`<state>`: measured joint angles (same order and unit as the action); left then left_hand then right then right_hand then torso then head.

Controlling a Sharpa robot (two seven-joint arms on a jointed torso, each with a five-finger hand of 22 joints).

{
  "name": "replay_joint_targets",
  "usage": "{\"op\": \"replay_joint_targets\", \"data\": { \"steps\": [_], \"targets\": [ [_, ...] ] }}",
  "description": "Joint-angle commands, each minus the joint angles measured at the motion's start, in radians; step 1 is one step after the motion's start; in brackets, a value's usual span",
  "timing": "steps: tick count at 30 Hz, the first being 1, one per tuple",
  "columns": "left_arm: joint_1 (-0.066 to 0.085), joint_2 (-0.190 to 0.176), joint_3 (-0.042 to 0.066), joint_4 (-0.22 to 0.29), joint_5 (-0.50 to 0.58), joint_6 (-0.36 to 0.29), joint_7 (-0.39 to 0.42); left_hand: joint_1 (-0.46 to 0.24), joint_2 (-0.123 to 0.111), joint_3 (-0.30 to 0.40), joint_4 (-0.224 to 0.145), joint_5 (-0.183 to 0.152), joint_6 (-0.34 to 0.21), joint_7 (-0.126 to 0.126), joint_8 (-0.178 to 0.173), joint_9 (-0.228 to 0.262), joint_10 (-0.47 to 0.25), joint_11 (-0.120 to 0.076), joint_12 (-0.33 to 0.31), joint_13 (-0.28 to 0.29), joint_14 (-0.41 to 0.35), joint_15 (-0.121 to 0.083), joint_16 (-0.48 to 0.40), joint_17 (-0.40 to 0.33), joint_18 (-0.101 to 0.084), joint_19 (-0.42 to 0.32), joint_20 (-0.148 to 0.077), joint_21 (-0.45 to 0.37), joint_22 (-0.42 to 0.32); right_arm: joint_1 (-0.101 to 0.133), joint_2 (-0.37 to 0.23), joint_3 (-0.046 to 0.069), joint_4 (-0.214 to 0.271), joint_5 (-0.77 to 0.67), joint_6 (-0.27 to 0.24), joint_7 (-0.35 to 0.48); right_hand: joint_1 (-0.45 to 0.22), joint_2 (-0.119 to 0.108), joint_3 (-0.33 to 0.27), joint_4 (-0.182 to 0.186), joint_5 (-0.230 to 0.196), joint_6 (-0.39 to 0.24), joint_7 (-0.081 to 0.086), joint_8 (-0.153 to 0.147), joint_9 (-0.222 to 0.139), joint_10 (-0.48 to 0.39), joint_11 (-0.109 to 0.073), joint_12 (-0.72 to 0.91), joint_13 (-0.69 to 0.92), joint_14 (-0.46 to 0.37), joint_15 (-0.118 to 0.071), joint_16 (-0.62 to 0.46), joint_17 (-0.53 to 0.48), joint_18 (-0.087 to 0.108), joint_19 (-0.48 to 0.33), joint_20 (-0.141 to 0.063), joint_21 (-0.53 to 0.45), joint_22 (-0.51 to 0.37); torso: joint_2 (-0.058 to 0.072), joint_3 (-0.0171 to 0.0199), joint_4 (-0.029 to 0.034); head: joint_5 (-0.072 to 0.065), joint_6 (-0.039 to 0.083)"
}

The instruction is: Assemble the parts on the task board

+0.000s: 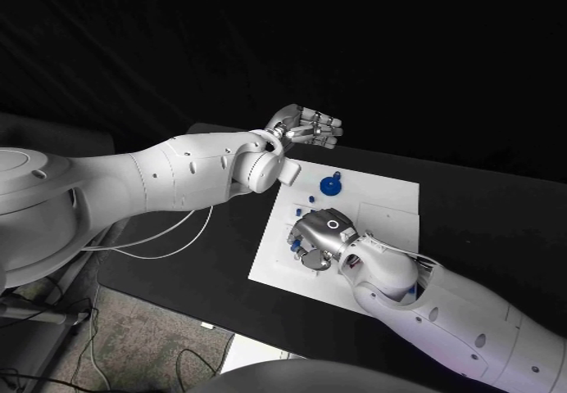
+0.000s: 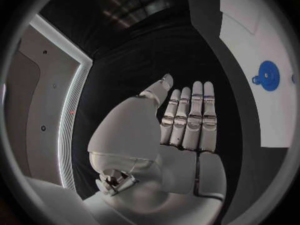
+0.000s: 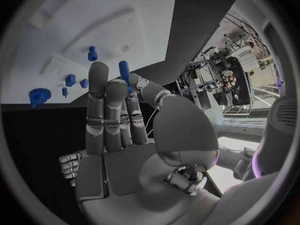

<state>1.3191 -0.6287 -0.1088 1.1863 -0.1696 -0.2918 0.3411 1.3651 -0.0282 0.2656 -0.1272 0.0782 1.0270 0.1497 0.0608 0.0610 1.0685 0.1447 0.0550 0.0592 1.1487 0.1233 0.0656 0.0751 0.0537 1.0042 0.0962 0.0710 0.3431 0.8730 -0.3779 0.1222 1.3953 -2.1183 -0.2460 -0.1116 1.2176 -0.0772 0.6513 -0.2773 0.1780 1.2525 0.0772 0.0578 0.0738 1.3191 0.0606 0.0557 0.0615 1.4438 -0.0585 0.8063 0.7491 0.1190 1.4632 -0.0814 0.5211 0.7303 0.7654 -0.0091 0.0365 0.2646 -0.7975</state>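
The right hand [image 1: 317, 242] is held over the task board [image 1: 390, 196], fingers straight, close together. A blue peg [image 3: 124, 68] is held between its thumb and fingertips. The left hand [image 1: 305, 127], flat and empty, is kept farther off.

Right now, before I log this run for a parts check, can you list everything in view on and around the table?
black table: one, black, under everything.
white task board: one, white, middle of the table.
round blue disc-shaped part: one, blue, on the board's far side.
small blue parts: at least four, blue, spread over the board.
blue peg: one, blue, held at the right hand's fingertips.
white cable: one, white, below the left arm beside the table.
left hand: one, silver, empty, above the table beyond the board's far left corner.
right hand: one, silver, over the board's near part.
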Motion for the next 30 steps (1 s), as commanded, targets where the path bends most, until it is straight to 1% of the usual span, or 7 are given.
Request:
{"op": "replay_joint_targets", "data": {
  "steps": [1, 7, 11, 15, 19, 25, 30],
  "targets": [
    [0.000, 0.004, 0.001, 0.000, 0.006, 0.012, 0.015, -0.002, 0.005, -0.001, -0.006, -0.001, -0.006, 0.001, 0.002, 0.001, -0.005, 0.001, 0.003, -0.001, -0.005, 0.000, -0.005, -0.001, 0.015, 0.002, 0.008, 0.006, -0.001, -0.003, 0.005, -0.001, -0.008, -0.012, -0.002, 0.016, 0.001, 0.010, -0.002, -0.001, -0.001, 0.007, 0.001, 0.006, 0.001, 0.040, -0.036, 0.006, 0.002, -0.001, -0.007, 0.001, -0.001, 0.019, 0.039, -0.007, -0.006, 0.001, -0.001, 0.0006, 0.0013, 0.003, 0.000],
    [0.000, 0.007, 0.001, 0.000, 0.006, 0.013, 0.015, -0.002, 0.005, -0.001, -0.006, -0.001, -0.006, 0.001, 0.002, 0.001, -0.005, 0.001, 0.003, -0.001, -0.005, 0.000, -0.005, -0.001, 0.015, 0.002, 0.008, 0.006, -0.001, -0.016, 0.016, -0.003, -0.030, -0.012, -0.007, 0.019, 0.001, 0.010, -0.002, -0.002, -0.001, 0.007, 0.001, 0.006, 0.001, 0.040, -0.036, 0.006, 0.002, -0.001, -0.007, 0.001, -0.001, 0.019, 0.040, -0.007, -0.006, 0.001, 0.001, 0.0004, 0.0043, 0.007, -0.002],
    [0.000, 0.007, 0.001, -0.001, 0.006, 0.013, 0.015, -0.002, 0.005, -0.001, -0.006, -0.001, -0.006, 0.001, 0.002, 0.001, -0.005, 0.001, 0.003, -0.001, -0.005, 0.000, -0.005, -0.001, 0.015, 0.002, 0.008, 0.006, -0.001, -0.021, 0.018, -0.004, -0.038, -0.012, -0.007, 0.019, 0.001, 0.010, -0.002, -0.002, -0.001, 0.007, 0.001, 0.006, 0.001, 0.040, -0.036, 0.006, 0.002, -0.001, -0.007, 0.001, -0.001, 0.019, 0.040, -0.007, -0.006, 0.001, 0.000, 0.0000, 0.0035, 0.009, -0.004],
    [0.000, 0.007, 0.001, -0.001, 0.006, 0.013, 0.015, -0.002, 0.005, -0.001, -0.006, -0.001, -0.006, 0.001, 0.002, 0.001, -0.005, 0.001, 0.003, -0.001, -0.005, 0.000, -0.005, -0.001, 0.015, 0.002, 0.008, 0.006, -0.001, -0.023, 0.016, -0.005, -0.045, -0.012, -0.006, 0.019, 0.001, 0.010, -0.001, -0.003, -0.001, 0.008, 0.001, 0.006, 0.001, 0.040, -0.036, 0.006, 0.002, -0.001, -0.007, 0.001, -0.002, 0.019, 0.040, -0.007, -0.006, 0.002, 0.000, -0.0005, 0.0013, 0.012, -0.006],
    [0.000, 0.007, 0.001, -0.001, 0.006, 0.014, 0.015, -0.002, 0.005, -0.001, -0.006, -0.001, -0.006, 0.001, 0.002, 0.001, -0.005, 0.001, 0.003, -0.001, -0.005, 0.000, -0.005, -0.001, 0.015, 0.002, 0.008, 0.006, -0.001, -0.024, 0.013, -0.005, -0.045, -0.013, -0.002, 0.019, 0.001, 0.010, -0.001, -0.003, -0.001, 0.008, 0.001, 0.006, 0.001, 0.040, -0.036, 0.006, 0.002, -0.001, -0.007, 0.001, -0.002, 0.019, 0.040, -0.007, -0.006, 0.002, 0.000, -0.0001, 0.0003, 0.013, -0.007],
    [0.000, 0.006, 0.001, -0.002, 0.006, 0.014, 0.014, -0.002, 0.005, -0.001, -0.006, -0.001, -0.006, 0.001, 0.002, 0.001, -0.005, 0.001, 0.003, -0.001, -0.005, 0.000, -0.005, -0.001, 0.015, 0.002, 0.008, 0.006, -0.001, -0.024, 0.008, -0.005, -0.041, -0.013, 0.002, 0.018, 0.001, 0.010, -0.001, -0.003, -0.002, 0.008, 0.001, 0.006, 0.001, 0.042, -0.037, 0.006, 0.002, -0.001, -0.008, 0.002, -0.002, 0.019, 0.040, -0.007, -0.006, 0.003, 0.000, 0.0009, 0.0021, 0.013, -0.009],
    [0.000, 0.005, 0.001, -0.003, 0.006, 0.015, 0.014, -0.002, 0.005, -0.001, -0.006, -0.001, -0.006, 0.001, 0.002, 0.001, -0.005, 0.001, 0.003, -0.001, -0.005, 0.000, -0.005, -0.001, 0.015, 0.002, 0.008, 0.006, -0.001, -0.025, 0.002, -0.005, -0.039, -0.014, 0.004, 0.017, 0.001, 0.010, -0.001, -0.003, -0.002, 0.008, 0.001, 0.006, 0.001, 0.042, -0.037, 0.006, 0.002, -0.001, -0.008, 0.002, -0.002, 0.019, 0.040, -0.007, -0.006, 0.003, 0.000, 0.0007, 0.0019, 0.014, -0.009]
  ]
}}
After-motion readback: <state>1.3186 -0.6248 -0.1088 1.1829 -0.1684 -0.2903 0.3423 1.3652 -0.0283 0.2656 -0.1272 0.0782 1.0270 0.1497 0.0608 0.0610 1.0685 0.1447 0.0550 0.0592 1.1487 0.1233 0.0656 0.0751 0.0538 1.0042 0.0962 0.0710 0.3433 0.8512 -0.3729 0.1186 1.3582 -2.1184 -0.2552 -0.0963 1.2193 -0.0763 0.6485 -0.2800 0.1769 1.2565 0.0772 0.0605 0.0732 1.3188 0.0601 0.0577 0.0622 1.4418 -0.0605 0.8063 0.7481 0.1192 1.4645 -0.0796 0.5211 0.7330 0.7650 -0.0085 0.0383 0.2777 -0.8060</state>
